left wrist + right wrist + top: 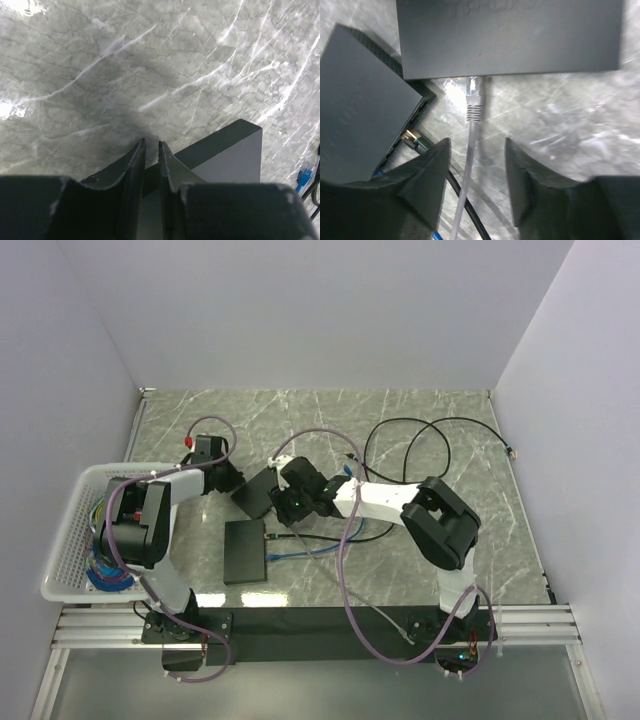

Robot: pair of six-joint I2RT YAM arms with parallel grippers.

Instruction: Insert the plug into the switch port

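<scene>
- Right wrist view: a ribbed white plug (474,95) meets the port edge of the matte, flat-sided switch (510,35); whether it is seated cannot be told.
- Right gripper (476,150): wedge fingers spread wide, holding nothing.
- Left gripper (152,152): fingers narrowed to a slit over the switch's edge.
- The switch lies left of centre on the veined marble counter (430,410).
</scene>
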